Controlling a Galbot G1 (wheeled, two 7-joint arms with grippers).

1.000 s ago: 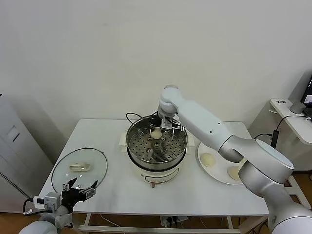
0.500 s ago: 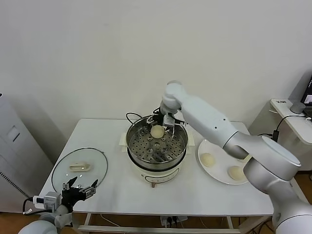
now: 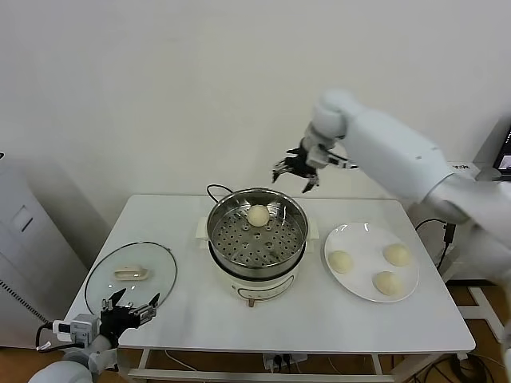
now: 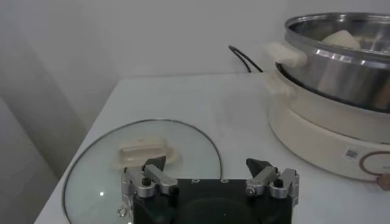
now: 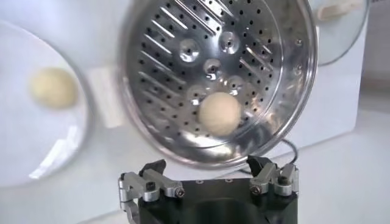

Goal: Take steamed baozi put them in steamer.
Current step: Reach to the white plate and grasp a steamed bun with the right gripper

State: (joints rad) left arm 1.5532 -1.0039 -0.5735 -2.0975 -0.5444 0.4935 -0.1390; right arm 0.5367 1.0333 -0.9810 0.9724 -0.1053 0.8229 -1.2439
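We see the right gripper (image 3: 296,172) raised above the far rim of the steamer (image 3: 257,234), fingers spread wide and holding nothing. One bun (image 3: 258,215) lies inside near that rim; three buns rest on the plate (image 3: 360,236). The left gripper (image 3: 132,306) waits by the lid (image 3: 120,289) at the tabletop's (image 3: 319,319) near edge, fingers wide, empty.

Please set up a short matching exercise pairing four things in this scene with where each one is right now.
Things:
1. glass lid
2. right pincer
3. plate
4. lone baozi

Places:
a. inside the steamer, on its perforated floor
b. flat on the table, near the parked left pincer
c. in the air, above and behind the steamer, open and empty
d. beside the steamer, bearing three buns

Pairs: 1-b, 2-c, 3-d, 4-a
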